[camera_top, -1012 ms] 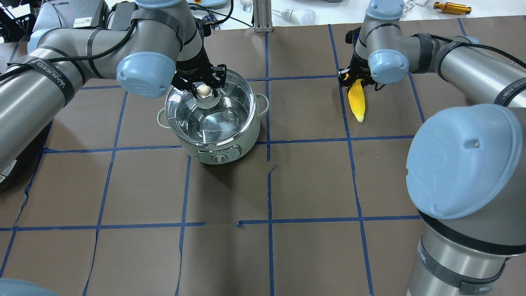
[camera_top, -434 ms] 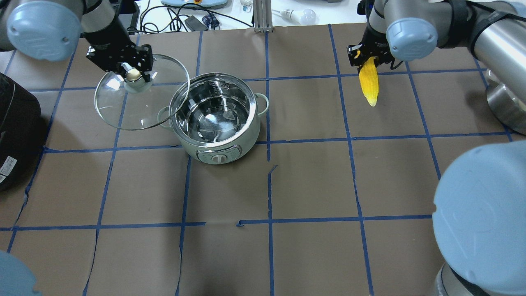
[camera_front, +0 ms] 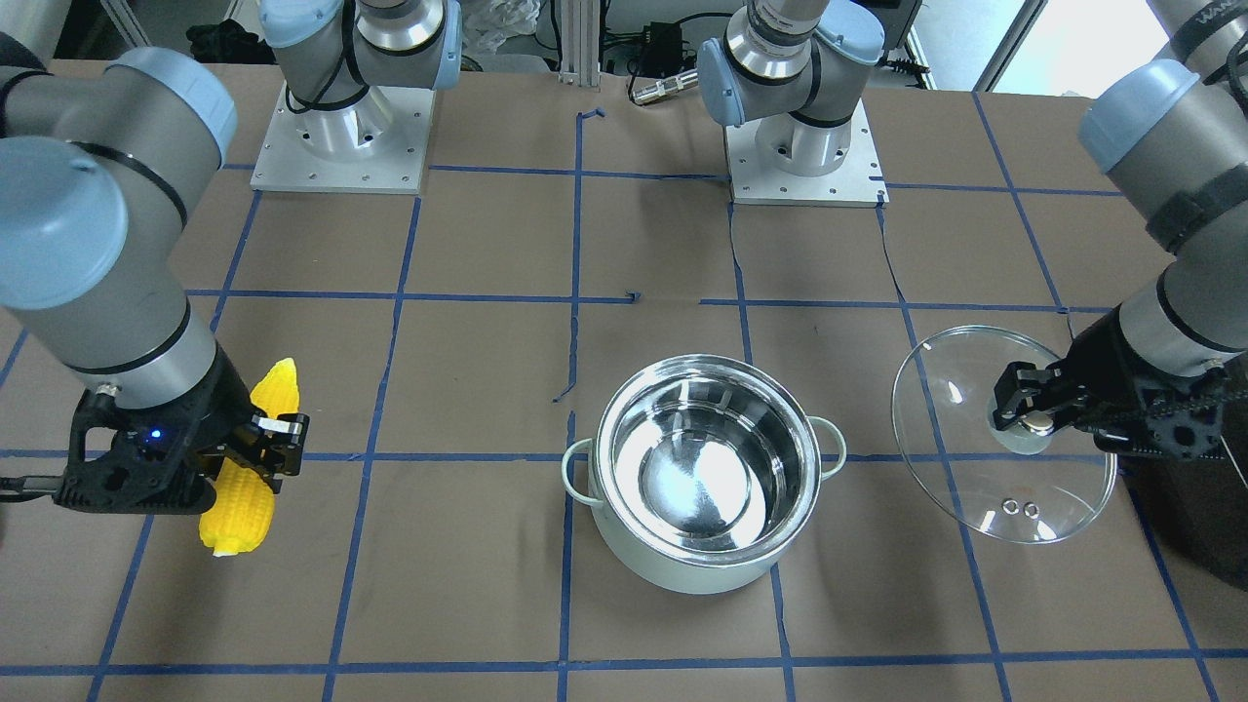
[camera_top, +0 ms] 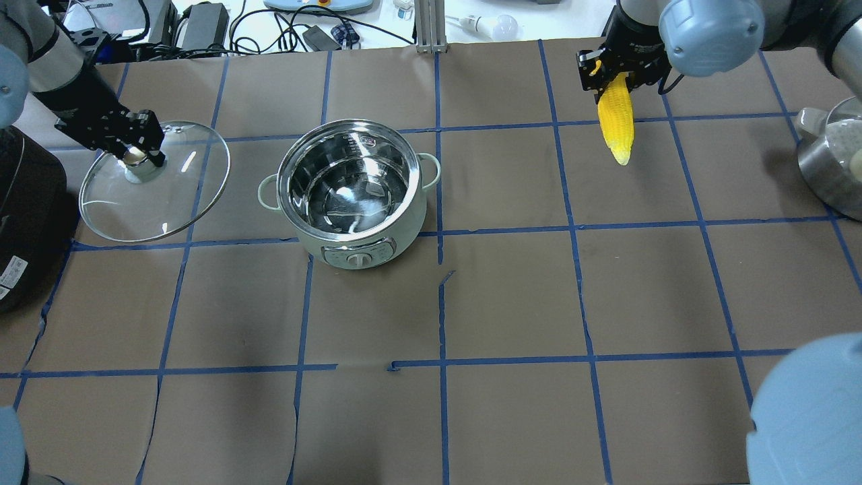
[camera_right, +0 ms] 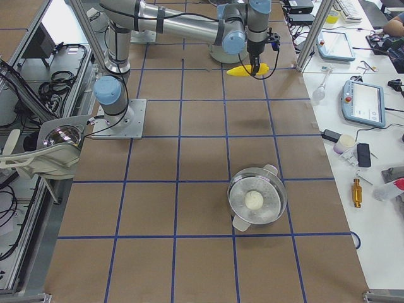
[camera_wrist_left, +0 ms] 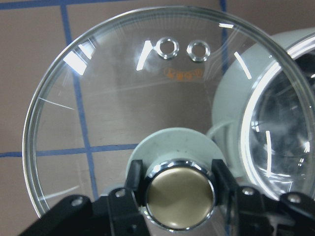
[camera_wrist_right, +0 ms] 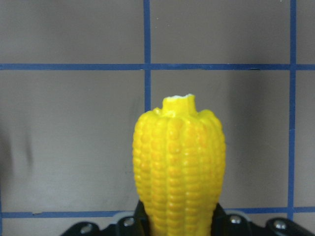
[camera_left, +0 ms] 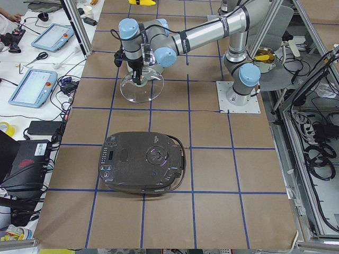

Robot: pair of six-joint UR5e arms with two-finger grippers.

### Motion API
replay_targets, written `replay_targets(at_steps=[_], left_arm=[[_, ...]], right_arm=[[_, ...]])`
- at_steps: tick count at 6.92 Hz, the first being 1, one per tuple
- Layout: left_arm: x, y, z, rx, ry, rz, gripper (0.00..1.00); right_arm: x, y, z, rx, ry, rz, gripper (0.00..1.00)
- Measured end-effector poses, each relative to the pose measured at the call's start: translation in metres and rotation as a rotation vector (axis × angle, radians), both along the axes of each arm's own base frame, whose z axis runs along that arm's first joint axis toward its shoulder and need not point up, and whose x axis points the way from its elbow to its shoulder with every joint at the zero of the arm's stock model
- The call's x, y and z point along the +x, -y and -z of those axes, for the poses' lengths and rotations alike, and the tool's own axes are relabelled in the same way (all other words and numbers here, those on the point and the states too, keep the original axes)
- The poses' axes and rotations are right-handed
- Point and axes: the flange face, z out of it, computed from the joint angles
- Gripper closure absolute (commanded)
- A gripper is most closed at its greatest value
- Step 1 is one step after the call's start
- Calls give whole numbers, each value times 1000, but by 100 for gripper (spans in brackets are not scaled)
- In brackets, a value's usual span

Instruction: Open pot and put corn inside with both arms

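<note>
The pale mint pot [camera_top: 377, 250] stands open left of the table's middle, its steel inside empty; it also shows in the front view [camera_front: 682, 573]. My left gripper [camera_top: 138, 156] is shut on the brass knob [camera_wrist_left: 179, 191] of the glass lid [camera_top: 168, 202] and holds the lid to the left of the pot, clear of it [camera_front: 975, 487]. My right gripper [camera_top: 609, 77] is shut on the middle of the yellow corn [camera_top: 617, 124], far right of the pot near the table's back edge. The corn hangs above the table [camera_front: 244, 487] and fills the right wrist view [camera_wrist_right: 179, 167].
A large black appliance [camera_top: 27, 215] sits at the table's left edge, close to the lid [camera_left: 143, 161]. A steel pot holding a white ball [camera_right: 255, 201] stands at the right edge [camera_top: 832, 162]. Cables and tools lie beyond the back edge.
My left gripper has lifted the lid off the pot and carried it left. My right gripper has moved the corn toward the back right, farther from the pot.
</note>
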Motion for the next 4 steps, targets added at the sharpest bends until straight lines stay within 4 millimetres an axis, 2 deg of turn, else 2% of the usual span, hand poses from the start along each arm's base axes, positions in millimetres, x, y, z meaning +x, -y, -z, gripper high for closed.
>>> replay_targets(at_steps=[1,2,3,4], left_arm=[[14,-3,27,-26,11,-10,78],[17,-9,60,-74,32,-14,78],[16,-16,88,-114,50,-14,78],[15,-21,102,-131,57,-13,78]], right_arm=[[31,-3,-7,-11,8,10,98],[72,1,-8,-15,16,8,98],[126,8,-3,-16,26,4,98],[178,14,6,-14,41,1,98]])
